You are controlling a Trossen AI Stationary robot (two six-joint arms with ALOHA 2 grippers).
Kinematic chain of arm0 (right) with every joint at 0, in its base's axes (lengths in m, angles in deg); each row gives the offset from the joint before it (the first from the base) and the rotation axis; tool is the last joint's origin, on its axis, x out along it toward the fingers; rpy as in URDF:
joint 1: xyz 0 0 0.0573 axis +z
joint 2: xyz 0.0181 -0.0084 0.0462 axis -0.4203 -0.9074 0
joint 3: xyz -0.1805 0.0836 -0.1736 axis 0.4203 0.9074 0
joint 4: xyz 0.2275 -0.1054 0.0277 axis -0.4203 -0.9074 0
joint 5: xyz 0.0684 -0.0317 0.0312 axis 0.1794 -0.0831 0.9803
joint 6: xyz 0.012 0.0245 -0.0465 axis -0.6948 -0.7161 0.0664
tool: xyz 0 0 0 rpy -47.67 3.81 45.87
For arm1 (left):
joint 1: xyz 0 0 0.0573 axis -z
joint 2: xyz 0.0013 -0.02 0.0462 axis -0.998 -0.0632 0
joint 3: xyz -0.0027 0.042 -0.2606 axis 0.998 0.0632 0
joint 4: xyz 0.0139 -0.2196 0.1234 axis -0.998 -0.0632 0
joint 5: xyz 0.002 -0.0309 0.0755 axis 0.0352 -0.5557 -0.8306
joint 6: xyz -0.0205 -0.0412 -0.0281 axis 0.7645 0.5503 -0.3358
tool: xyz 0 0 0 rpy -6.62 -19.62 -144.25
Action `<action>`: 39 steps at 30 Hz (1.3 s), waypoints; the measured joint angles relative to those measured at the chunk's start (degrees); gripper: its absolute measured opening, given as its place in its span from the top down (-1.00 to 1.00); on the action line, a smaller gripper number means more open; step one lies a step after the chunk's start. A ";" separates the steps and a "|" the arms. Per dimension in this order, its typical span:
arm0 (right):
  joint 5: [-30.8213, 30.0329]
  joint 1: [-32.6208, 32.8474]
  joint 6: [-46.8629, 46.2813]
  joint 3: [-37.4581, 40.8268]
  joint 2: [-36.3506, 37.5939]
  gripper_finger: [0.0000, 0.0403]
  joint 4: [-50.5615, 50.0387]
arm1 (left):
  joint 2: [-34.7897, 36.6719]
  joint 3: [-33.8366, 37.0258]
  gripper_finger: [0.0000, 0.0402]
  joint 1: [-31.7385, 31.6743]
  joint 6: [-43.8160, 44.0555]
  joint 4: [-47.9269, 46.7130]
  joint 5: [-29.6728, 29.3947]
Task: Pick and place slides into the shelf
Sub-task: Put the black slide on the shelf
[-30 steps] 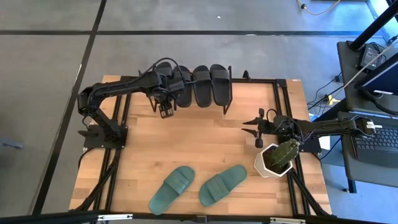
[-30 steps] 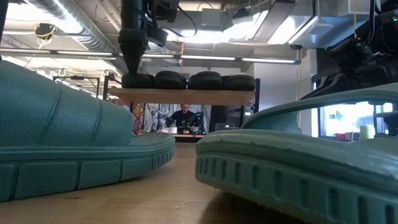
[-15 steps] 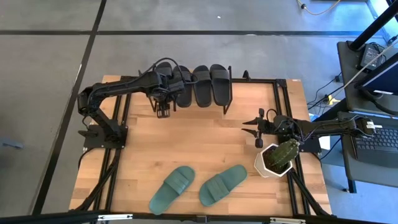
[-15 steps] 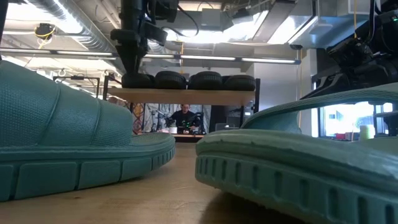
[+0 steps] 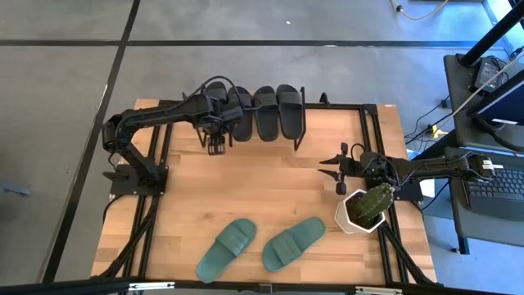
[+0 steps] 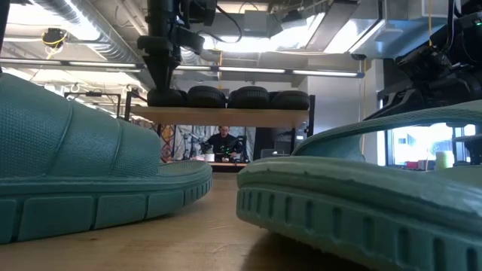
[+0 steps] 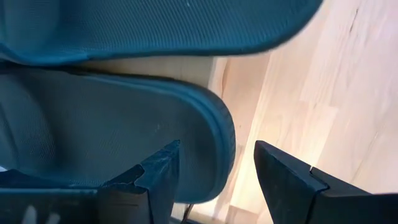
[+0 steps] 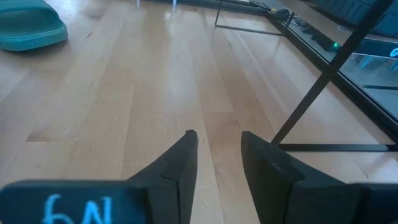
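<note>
High view: four black slides (image 5: pixel 255 111) lie in a row on the shelf (image 5: pixel 300 141) at the upper centre of the frame, straps side by side. The left gripper (image 5: pixel 216 147) hangs at the near end of the leftmost black slide, at the left end of the row, its arm reaching in from the left edge of the table (image 5: pixel 270 184). In the left wrist view its fingers (image 7: pixel 152 180) are spread apart and grasp nothing; the rounded end of a black slide (image 7: pixel 112 137) lies just ahead of them, over the light board, with a second black slide (image 7: pixel 155 28) beside it.

Two teal slides rest on the table at the lower centre, well apart from the shelf: one (image 5: pixel 227 247) to the left, the other (image 5: pixel 294 242) to the right, both angled. The low view shows them large in the foreground (image 6: pixel 83 173) (image 6: pixel 361 188), with the shelf (image 6: pixel 218 117) and its row of black slides behind.

The right gripper (image 5: pixel 331 170) waits at the right of the frame, near a potted cactus (image 5: pixel 367 206). Its fingers (image 8: pixel 180 165) stand slightly parted, empty, above bare wood.
</note>
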 joint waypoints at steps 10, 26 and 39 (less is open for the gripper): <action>0.02 0.00 -0.22 0.00 0.01 0.38 -0.10 | 0.01 -0.02 0.03 -0.02 0.58 1.64 0.11; 0.02 0.01 -0.05 0.00 0.01 0.38 -0.28 | 0.02 -0.02 0.47 0.24 2.13 1.42 0.26; 0.00 0.02 1.22 0.00 -0.01 0.38 -0.28 | 0.02 -0.04 0.96 1.93 2.63 -0.80 0.31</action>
